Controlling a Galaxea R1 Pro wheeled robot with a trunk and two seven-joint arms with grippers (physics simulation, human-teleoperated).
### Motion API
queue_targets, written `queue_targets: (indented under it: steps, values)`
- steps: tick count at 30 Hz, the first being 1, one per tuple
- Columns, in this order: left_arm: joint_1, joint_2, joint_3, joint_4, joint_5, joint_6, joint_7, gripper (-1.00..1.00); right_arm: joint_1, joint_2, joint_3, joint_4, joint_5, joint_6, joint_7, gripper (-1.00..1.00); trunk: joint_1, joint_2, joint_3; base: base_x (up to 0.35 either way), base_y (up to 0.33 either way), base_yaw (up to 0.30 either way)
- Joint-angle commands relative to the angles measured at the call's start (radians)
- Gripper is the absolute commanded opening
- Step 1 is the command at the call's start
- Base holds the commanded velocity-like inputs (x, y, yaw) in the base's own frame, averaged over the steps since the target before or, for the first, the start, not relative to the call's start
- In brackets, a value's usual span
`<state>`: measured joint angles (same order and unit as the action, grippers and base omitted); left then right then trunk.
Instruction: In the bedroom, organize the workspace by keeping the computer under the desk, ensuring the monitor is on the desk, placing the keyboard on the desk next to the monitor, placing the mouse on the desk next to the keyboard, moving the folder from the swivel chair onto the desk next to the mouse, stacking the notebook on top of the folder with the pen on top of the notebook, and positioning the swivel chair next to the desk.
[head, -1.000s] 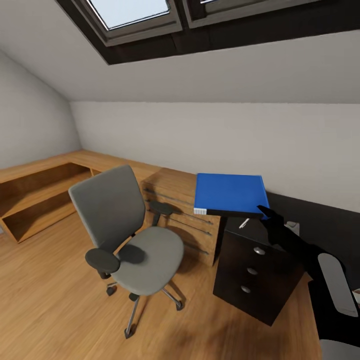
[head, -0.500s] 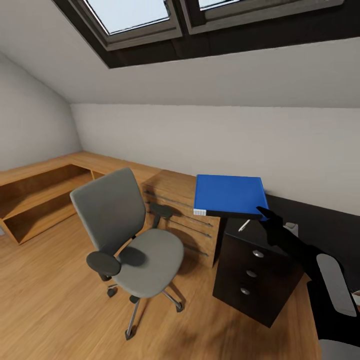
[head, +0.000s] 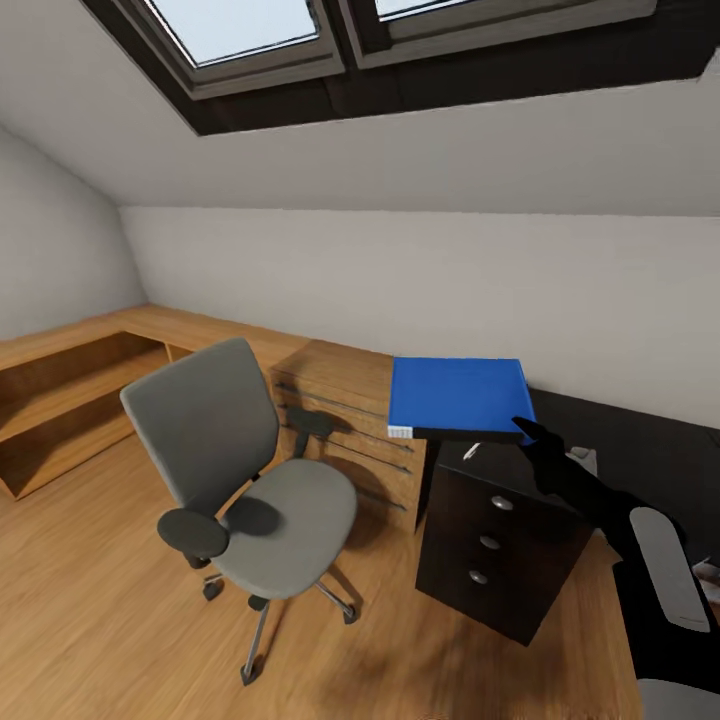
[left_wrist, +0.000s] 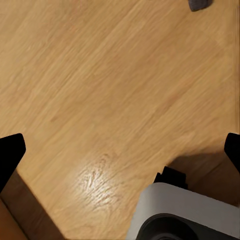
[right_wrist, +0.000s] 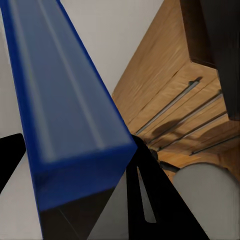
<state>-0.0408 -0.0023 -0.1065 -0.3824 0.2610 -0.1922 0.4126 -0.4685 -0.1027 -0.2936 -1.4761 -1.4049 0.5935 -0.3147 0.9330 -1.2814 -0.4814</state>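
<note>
My right gripper (head: 527, 432) is shut on the edge of the blue folder (head: 457, 397) and holds it level above the left end of the black desk (head: 640, 440). In the right wrist view the folder (right_wrist: 65, 110) crosses between the dark fingers (right_wrist: 150, 190). A thin white pen-like item (head: 471, 452) lies on the desk just under the folder. The grey swivel chair (head: 250, 490) stands on the floor left of the desk, its seat bare. Over bare wood floor, my left gripper (left_wrist: 120, 152) is open with nothing between its fingertips.
The desk's black drawer unit (head: 495, 545) has three round knobs. A low wooden cabinet and shelf run (head: 340, 400) lines the wall behind the chair. The ceiling slopes, with a skylight (head: 240, 25). A small pale object (head: 585, 458) sits on the desk near my right arm.
The whole picture has shifted a little leftward, so the camera has moved. The folder stays in the same grip in my right gripper.
</note>
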Motion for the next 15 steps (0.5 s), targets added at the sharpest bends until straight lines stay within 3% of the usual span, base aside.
queue_targets:
  steps: [1, 15]
  values:
    - [-0.001, 0.001, -0.009, 0.0, 0.01, -0.006, 0.006, 1.0, -0.001, 0.0, -0.001, -0.001, -0.011, 0.002, -0.01, -1.0, 0.0, -0.001, -0.002, 0.0, 0.0, -0.24]
    - [-0.001, 0.0, -0.009, 0.017, 0.009, -0.009, 0.006, 1.0, -0.001, 0.0, -0.003, 0.018, -0.008, -0.002, -0.011, -1.0, 0.0, -0.001, -0.009, 0.0, 0.0, -0.247]
